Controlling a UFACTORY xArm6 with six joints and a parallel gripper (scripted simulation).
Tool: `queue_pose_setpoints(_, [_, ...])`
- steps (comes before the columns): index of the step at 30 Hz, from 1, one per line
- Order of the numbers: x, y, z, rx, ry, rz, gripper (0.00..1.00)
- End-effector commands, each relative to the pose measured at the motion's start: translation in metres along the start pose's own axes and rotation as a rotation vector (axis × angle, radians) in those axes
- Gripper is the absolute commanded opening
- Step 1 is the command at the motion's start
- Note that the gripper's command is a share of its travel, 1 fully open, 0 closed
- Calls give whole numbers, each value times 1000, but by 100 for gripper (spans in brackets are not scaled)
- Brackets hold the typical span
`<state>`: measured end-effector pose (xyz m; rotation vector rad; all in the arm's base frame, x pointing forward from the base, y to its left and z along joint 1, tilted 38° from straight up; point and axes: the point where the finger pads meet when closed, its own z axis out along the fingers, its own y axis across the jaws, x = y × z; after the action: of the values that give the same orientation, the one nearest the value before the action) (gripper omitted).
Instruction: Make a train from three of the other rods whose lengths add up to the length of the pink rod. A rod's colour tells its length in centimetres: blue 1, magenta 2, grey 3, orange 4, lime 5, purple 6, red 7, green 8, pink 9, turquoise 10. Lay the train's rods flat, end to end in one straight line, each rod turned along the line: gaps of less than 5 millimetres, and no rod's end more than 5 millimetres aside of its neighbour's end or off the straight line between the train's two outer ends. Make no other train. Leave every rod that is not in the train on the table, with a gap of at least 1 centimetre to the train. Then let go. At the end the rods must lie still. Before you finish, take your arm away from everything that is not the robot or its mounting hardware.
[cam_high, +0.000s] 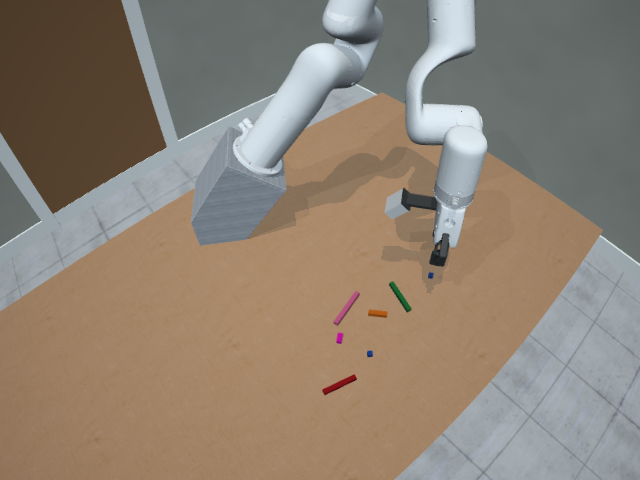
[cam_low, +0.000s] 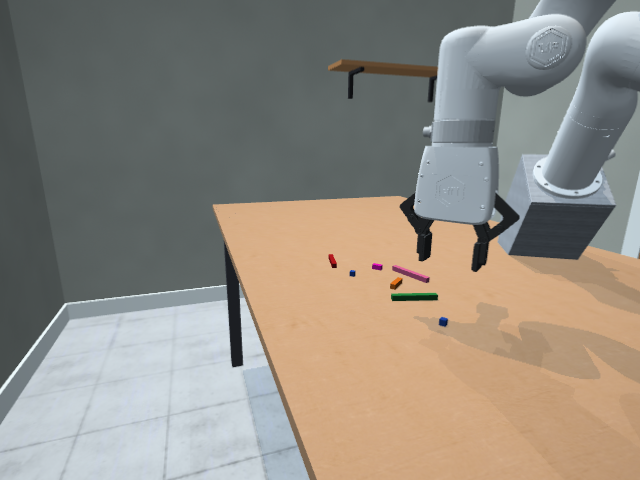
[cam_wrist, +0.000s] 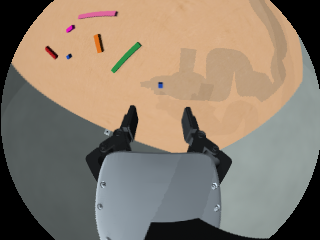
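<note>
My gripper (cam_high: 439, 256) is open and empty, raised above the table; it also shows in the exterior view (cam_low: 451, 260) and the wrist view (cam_wrist: 160, 120). A small blue rod (cam_high: 430, 275) (cam_low: 443, 321) (cam_wrist: 160, 84) lies flat on the table just below and in front of the fingers, apart from them. The green rod (cam_high: 399, 296) lies a short way from it. The pink rod (cam_high: 346, 307), the orange rod (cam_high: 377, 313), the magenta rod (cam_high: 339, 337), a second blue rod (cam_high: 369, 353) and the red rod (cam_high: 339, 384) lie scattered further off, none touching.
The arm's grey base block (cam_high: 235, 193) stands at the back of the table. The table's edge runs close on the right of the gripper (cam_high: 568, 289). A wall shelf (cam_low: 385, 68) hangs behind.
</note>
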<state>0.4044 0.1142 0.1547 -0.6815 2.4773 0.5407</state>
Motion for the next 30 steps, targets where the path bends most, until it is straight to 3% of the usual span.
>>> queue_pose_setpoints(1, [-1,0,-1,1,-2,-1,100])
queue_pose_setpoints(21, [-1,-1,-1,2,-2,13,100])
queue_pose_setpoints(30, [0,-10,0,4,1,182,100])
